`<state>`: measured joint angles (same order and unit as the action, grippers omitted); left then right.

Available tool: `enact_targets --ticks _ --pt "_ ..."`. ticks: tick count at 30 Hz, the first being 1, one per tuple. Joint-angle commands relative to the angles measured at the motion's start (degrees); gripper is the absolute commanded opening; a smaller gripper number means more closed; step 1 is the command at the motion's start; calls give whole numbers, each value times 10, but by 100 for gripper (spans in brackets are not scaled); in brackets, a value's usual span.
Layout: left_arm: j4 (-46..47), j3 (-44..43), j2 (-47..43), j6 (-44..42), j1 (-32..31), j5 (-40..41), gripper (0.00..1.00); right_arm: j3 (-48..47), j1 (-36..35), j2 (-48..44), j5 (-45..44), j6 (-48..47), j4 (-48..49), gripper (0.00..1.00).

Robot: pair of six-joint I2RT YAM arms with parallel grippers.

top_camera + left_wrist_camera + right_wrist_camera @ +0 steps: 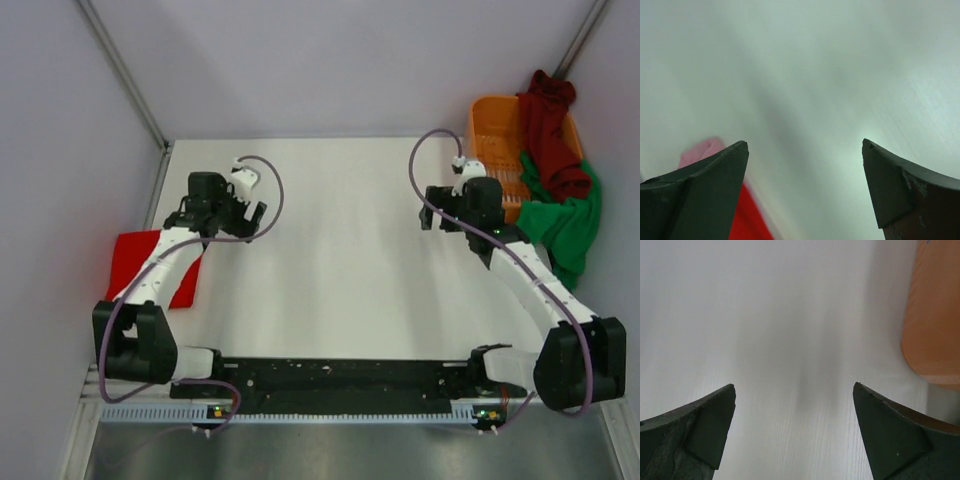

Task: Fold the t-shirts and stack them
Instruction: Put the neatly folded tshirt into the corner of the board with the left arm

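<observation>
hand spread wide, white table, orange basket at right

Both of my arms present white link shells and black joint housings; left arm and right arm match. One mauve cable loops off each wrist. A black base rail spans my two mounts, with a pale toothed strip along its front. On my left gripper the fingers are dark, matte, wedge-shaped, pointed at the tip. My right gripper: same form, faces scuffed and speckled.
</observation>
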<state>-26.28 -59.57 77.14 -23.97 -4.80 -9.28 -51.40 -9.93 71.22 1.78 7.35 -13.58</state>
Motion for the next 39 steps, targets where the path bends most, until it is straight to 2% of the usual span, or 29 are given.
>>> enact_targets --ticks 1,3,6,8,11,15,19,22,39 --pt "210 74 7 73 1 -132 99 70 4 -59 -9 2 129 99" --pt "316 126 9 109 1 -158 99 117 4 -81 -32 -6 185 99" --pt "423 181 20 147 1 -153 99 184 4 -111 -65 -25 260 99" --pt "465 203 30 149 1 -137 99 225 4 -127 -73 -37 323 99" --pt "456 214 35 130 1 -134 99 270 4 -138 -69 -45 393 99" --pt "552 279 27 118 1 -134 99 313 4 -133 -88 -52 451 99" --pt "540 278 28 117 1 -146 99 347 4 -130 -91 -64 492 99" --pt "532 270 35 119 2 -127 99 364 4 -119 -82 -69 524 99" --pt "518 263 39 111 2 -126 99 365 4 -91 -76 -67 541 99"
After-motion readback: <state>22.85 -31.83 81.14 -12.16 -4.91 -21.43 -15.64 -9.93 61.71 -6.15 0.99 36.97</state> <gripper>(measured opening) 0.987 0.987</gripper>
